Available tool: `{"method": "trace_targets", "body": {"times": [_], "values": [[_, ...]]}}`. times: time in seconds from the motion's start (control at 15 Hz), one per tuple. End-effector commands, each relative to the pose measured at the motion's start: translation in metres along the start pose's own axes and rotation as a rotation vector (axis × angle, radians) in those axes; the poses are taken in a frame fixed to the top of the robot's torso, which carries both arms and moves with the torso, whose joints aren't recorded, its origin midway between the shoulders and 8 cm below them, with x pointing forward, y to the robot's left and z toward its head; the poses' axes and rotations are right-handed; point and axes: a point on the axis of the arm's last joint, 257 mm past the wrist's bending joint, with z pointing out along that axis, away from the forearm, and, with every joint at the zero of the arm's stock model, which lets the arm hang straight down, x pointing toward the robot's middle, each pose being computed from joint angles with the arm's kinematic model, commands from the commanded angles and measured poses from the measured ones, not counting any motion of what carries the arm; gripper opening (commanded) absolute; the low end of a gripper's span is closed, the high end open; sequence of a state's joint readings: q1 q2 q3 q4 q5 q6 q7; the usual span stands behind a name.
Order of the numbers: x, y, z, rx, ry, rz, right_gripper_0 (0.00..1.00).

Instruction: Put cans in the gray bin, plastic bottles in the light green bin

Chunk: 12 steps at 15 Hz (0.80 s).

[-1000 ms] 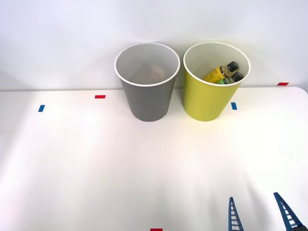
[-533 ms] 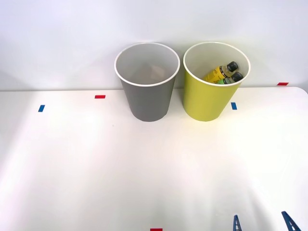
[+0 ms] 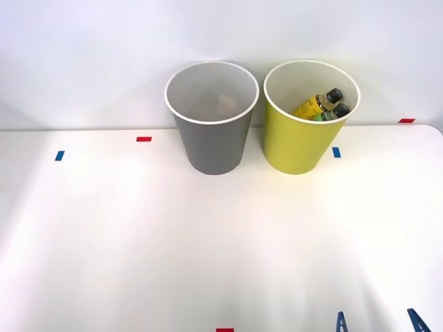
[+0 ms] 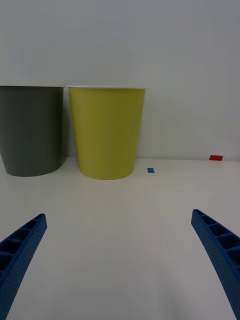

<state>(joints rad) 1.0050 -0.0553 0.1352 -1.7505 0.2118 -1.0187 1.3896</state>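
Observation:
The gray bin (image 3: 211, 117) and the light green bin (image 3: 308, 121) stand side by side at the back of the white table, against the wall. Two plastic bottles lean inside the light green bin, a yellow one (image 3: 315, 104) and a green one (image 3: 332, 113), both with black caps. Something pale lies deep in the gray bin (image 4: 31, 130); I cannot tell what it is. My right gripper (image 3: 378, 321) is open and empty at the table's near right edge, far in front of the light green bin (image 4: 106, 132). Its blue fingers (image 4: 217, 252) stand wide apart.
Small red (image 3: 143, 139) and blue (image 3: 59, 155) tape marks dot the table, with another blue one (image 3: 336, 152) beside the light green bin and a red one (image 3: 224, 330) at the front edge. The broad white tabletop lies between my gripper and the bins.
My right gripper has drawn back toward the near edge, so less of its fingers shows in the front view. The bins and bottles have not moved.

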Motion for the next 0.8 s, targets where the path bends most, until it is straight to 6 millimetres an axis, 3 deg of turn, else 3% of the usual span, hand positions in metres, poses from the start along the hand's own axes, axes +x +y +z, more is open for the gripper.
{"method": "trace_targets", "body": {"times": [0.07, 0.8], "values": [[0.0001, -0.0001, 0.0000, 0.000, 0.000, 0.000, 1.00], [0.0001, -0.0001, 0.0000, 0.000, 0.000, 0.000, 1.00]]}}
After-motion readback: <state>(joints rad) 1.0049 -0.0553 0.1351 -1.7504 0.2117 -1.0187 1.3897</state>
